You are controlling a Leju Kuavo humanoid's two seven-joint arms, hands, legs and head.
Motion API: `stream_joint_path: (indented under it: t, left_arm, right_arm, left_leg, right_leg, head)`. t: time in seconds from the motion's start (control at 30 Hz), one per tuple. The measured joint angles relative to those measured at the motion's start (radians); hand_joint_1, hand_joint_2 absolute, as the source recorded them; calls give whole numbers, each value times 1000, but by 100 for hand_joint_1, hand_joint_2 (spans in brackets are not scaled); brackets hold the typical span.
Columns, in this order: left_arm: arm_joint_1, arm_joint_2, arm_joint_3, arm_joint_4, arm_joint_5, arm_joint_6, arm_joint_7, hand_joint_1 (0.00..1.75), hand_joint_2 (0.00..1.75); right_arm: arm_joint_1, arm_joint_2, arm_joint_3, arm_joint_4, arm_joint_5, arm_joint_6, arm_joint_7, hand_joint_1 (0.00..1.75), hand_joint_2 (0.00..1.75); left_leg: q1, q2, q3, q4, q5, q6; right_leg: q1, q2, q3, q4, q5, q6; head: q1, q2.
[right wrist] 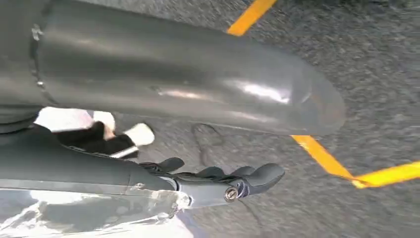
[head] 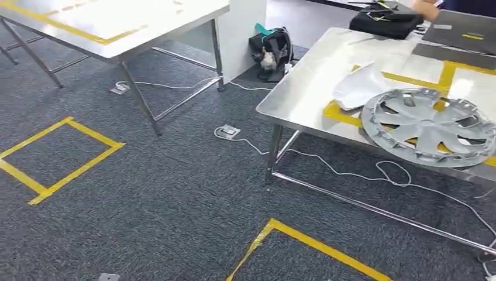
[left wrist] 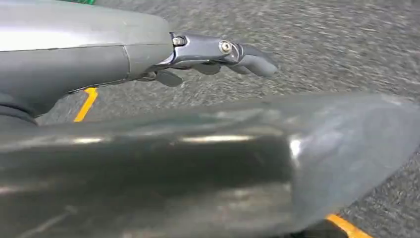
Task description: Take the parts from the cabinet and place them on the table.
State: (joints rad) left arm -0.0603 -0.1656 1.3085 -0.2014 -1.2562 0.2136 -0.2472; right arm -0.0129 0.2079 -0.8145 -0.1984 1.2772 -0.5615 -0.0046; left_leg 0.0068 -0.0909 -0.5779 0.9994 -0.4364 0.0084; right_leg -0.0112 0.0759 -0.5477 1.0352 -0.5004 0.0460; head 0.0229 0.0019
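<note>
Hubcap (head: 428, 126) and white part (head: 360, 86) lie on the bench (head: 304, 88); both look light and stiff (grip rims). Left robot hand (left wrist: 218, 57) and right robot hand (right wrist: 223, 181) hang slack-fingered, holding nothing.

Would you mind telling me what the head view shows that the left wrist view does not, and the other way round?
Head view alone: a silver wheel cover and a white part lying on the steel table, plus a dark bag on the floor. Left wrist view alone: the left hand hanging over the floor, holding nothing, its dark curved thumb close to the camera. Both share grey carpet and yellow tape.
</note>
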Motion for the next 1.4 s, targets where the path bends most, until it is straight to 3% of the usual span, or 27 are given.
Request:
stream_joint_path:
  t: [0.07,0.13,0.17,0.2,0.23,0.3,0.37,0.43,0.47,0.5,0.53,0.57,0.67,0.73,0.77,0.83,0.87,0.9,0.97,1.0,1.03,1.17,1.2,1.23,1.27,1.33,1.4]
  left_arm:
    - [0,0,0,0,0,0,0,0,0]
    - [6,0,0,0,1,0,0,0,0]
    - [6,2,0,0,1,0,0,0,0]
    - [7,2,0,0,1,1,0,0,0]
    - [4,1,0,0,1,1,0,0,0]
    - [-1,-2,0,0,1,1,0,0,0]
    - [2,-2,0,0,1,1,0,0,0]
    - [5,-1,0,0,2,1,0,0,0]
    - [4,-1,0,0,2,1,0,0,0]
    - [3,-1,0,0,2,1,0,0,0]
    - [-1,-1,0,0,2,1,0,0,0]
    - [-5,-1,0,0,1,1,0,0,0]
    - [1,-2,0,0,2,1,0,0,0]
    - [3,-1,0,0,1,2,1,0,0]
    - [-1,0,0,0,1,2,1,0,0]
    - [-3,0,0,0,1,2,1,0,0]
    - [0,0,0,0,0,2,1,0,0]
    - [2,0,0,0,0,2,1,0,0]
    - [3,0,0,0,0,2,1,0,0]
    - [2,0,0,0,0,2,1,0,0]
    - [1,0,0,0,0,2,1,0,0]
    - [10,1,0,0,0,2,1,0,0]
    - [10,2,0,0,-1,2,1,0,0]
    - [9,2,0,0,-1,2,1,0,0]
    - [6,0,0,0,-1,1,1,0,0]
    - [2,-1,0,0,-2,1,1,0,0]
    - [6,-1,0,0,-2,1,1,0,0]
  right_arm:
    - [-1,0,0,0,0,3,-1,0,0]
    - [-2,0,1,0,-2,3,-2,0,0]
    - [-2,1,2,0,-2,3,-2,0,0]
    - [-2,1,2,0,-2,3,-3,0,0]
    - [-1,1,2,0,-1,3,-5,0,0]
    - [2,1,2,0,0,3,-6,0,0]
    - [2,1,2,0,0,3,-6,0,0]
    - [0,1,3,0,0,3,-6,0,0]
    - [0,1,3,0,0,4,-5,0,0]
    - [-1,1,3,0,0,5,-5,0,0]
    - [1,1,3,0,0,5,-5,0,0]
    - [1,1,3,0,0,5,-5,0,0]
    - [-4,1,4,0,1,5,-5,0,0]
    - [-3,1,5,0,3,5,-5,0,0]
    - [0,1,5,0,3,5,-5,0,0]
    - [4,1,5,0,3,5,-5,0,0]
    - [5,1,5,0,3,5,-5,0,0]
    - [5,1,5,0,3,6,-5,0,0]
    - [3,1,5,0,6,6,-5,0,0]
    - [3,1,5,0,6,6,-5,0,0]
    - [3,1,5,0,6,6,-5,0,0]
    - [0,2,6,0,7,6,-3,0,0]
    - [-1,2,6,0,8,6,-3,0,0]
    - [0,2,6,0,8,6,-3,0,0]
    - [0,2,6,0,9,6,-3,0,0]
    - [4,2,6,0,9,6,-3,0,0]
    - [3,2,6,0,9,7,-3,0,0]
  left_leg:
    - [-3,-18,-6,2,3,-14]
    - [4,-34,-9,-6,11,-28]
    - [3,-33,-13,-2,10,-32]
    - [-3,23,-19,15,-7,-37]
    - [-3,55,-46,68,-42,-42]
    - [-2,74,-126,230,-115,-47]
    - [-2,75,-164,305,-125,-49]
    - [-2,79,-117,214,-58,-45]
    - [-3,94,-65,119,-13,-41]
    - [-7,147,-17,38,13,-36]
    - [-17,186,1,-3,0,-37]
    - [-13,166,-2,0,1,-24]
    - [-12,131,-2,-7,1,-11]
    - [-5,112,-1,-9,6,2]
    - [-5,102,-3,-9,7,8]
    - [-6,75,-5,-9,8,10]
    - [-6,60,-4,-9,8,10]
    - [-5,46,-3,-8,8,9]
    - [-3,19,0,-8,8,7]
    - [-1,6,1,-7,9,3]
    - [-7,-4,-2,-3,8,-5]
    - [0,-36,-10,-10,20,-30]
    - [0,-19,-12,-3,12,-32]
    - [-6,29,-27,29,-16,-35]
    - [-5,56,-61,98,-58,-39]
    - [-4,74,-142,266,-129,-43]
    - [-4,75,-157,299,-120,-43]
  right_leg:
    - [2,-8,3,-9,-2,-3]
    - [9,-20,9,-8,3,-16]
    - [2,-34,11,-17,10,-26]
    - [2,-45,13,-19,13,-30]
    - [3,-56,13,-20,12,-36]
    - [6,-87,13,-20,10,-39]
    - [7,-113,13,-19,8,-42]
    - [7,-135,16,-19,5,-40]
    - [7,-147,20,-19,2,-37]
    - [10,-156,25,-19,-1,-32]
    - [20,-163,22,-14,-9,-25]
    - [22,-173,19,-18,-11,-22]
    - [21,-206,43,-26,-19,-10]
    - [15,-118,16,36,-68,3]
    - [13,-96,-21,116,-113,5]
    - [13,-80,-99,272,-176,6]
    - [13,-79,-121,303,-174,7]
    - [12,-79,-115,279,-144,6]
    - [6,-67,-49,120,-48,5]
    - [2,-40,-9,34,-9,5]
    - [-1,1,8,-11,-8,7]
    - [6,-36,14,-11,5,-24]
    - [1,-50,16,-17,11,-33]
    - [2,-56,16,-19,13,-38]
    - [4,-69,15,-19,13,-41]
    - [8,-99,13,-19,10,-44]
    - [8,-122,13,-19,9,-46]
  head:
    - [-2,0]
    - [-2,0]
    - [-2,0]
    - [-8,0]
    - [-16,0]
    - [-16,0]
    - [-16,0]
    - [-16,0]
    - [-16,0]
    - [-16,0]
    - [-20,0]
    - [-17,0]
    - [-15,0]
    - [-10,0]
    - [-7,0]
    - [-6,0]
    - [-6,0]
    - [-6,0]
    - [-6,0]
    - [-6,0]
    - [-6,0]
    - [-8,0]
    - [-8,0]
    - [-14,0]
    - [-20,0]
    - [-19,0]
    - [-19,0]
